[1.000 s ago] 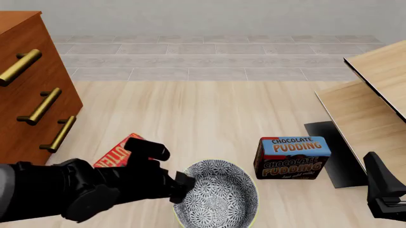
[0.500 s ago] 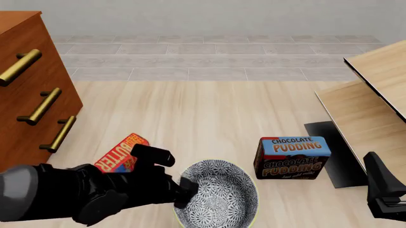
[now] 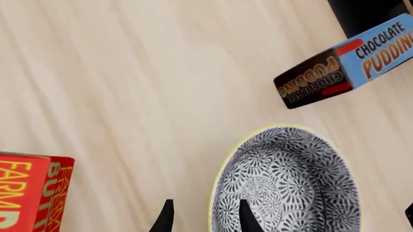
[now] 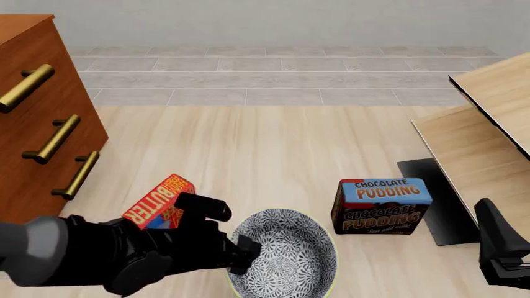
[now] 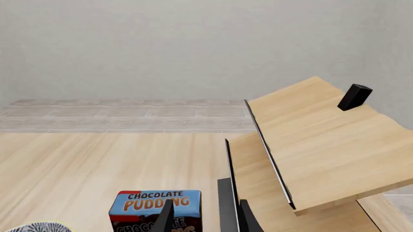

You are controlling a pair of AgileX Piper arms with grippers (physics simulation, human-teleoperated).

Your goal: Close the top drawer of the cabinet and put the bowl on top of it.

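The black-and-white patterned bowl (image 4: 290, 257) sits on the pale wooden table near the bottom centre of the front view. My left gripper (image 4: 242, 253) is at the bowl's left rim. In the left wrist view the left gripper (image 3: 205, 217) is open, one finger inside the bowl (image 3: 290, 188) and one outside, with the rim between them. The reddish-brown cabinet (image 4: 46, 143) stands at the far left. Its top drawer (image 4: 25, 87) shows no gap in its front. My right gripper (image 4: 490, 220) rests at the lower right, open with nothing between its fingers (image 5: 205, 217).
A red butter box (image 4: 159, 200) lies just left of the bowl, close to my left arm. A chocolate pudding box (image 4: 381, 205) stands to the bowl's right. A slanted pale wooden shelf unit (image 4: 485, 124) fills the right side, with a small black block (image 5: 354, 96) on it.
My left arm has shifted slightly right and down toward the bowl, uncovering more of the butter box. The bowl, the boxes and the right arm have not moved.
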